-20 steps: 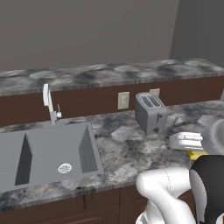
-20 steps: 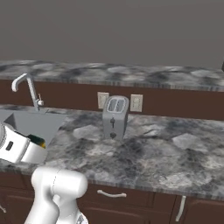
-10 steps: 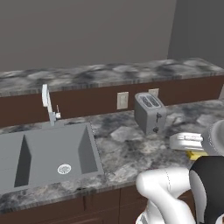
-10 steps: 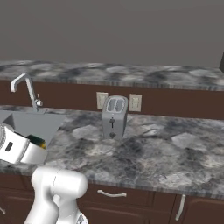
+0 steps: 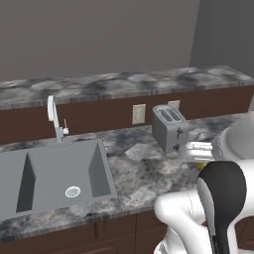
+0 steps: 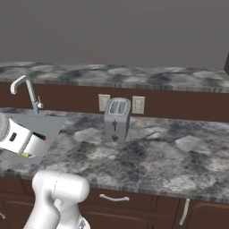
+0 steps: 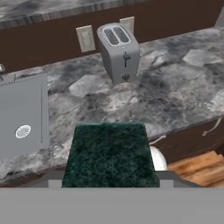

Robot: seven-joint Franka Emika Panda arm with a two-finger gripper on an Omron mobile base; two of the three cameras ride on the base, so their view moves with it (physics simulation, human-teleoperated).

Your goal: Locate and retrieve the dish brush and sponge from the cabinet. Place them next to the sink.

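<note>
One long grey-and-black marbled stone counter (image 5: 144,173) runs across the scene, with a raised ledge of the same stone behind it above a dark brown back panel. Set into the counter's left part is the large grey rectangular sink (image 5: 59,168), with a round metal drain in its floor. Below the counter's front edge stand the dark brown lower cabinets (image 6: 147,205) with thin silver handles.

A silver two-slot toaster (image 5: 169,128) stands upright on the counter, well to the right of the sink and close to the back panel. The white two-finger gripper (image 6: 36,145) hangs above the counter near its front edge, in front of the toaster and to the right of the basin.

Between its fingers sits the small rectangular sponge (image 7: 109,155). From the hand view its dark green scouring layer faces the camera, rough and mottled, a flat block with square corners that covers the fingertips. From the left base view a sliver of its yellow body shows under the white fingers. The fingers are closed on the sponge's sides, so they stand fairly far apart.

A slim upright silver faucet (image 5: 53,119) rises at the sink's back edge. Two pale wall outlets (image 5: 139,113) sit on the brown panel, one on either side of the toaster.
</note>
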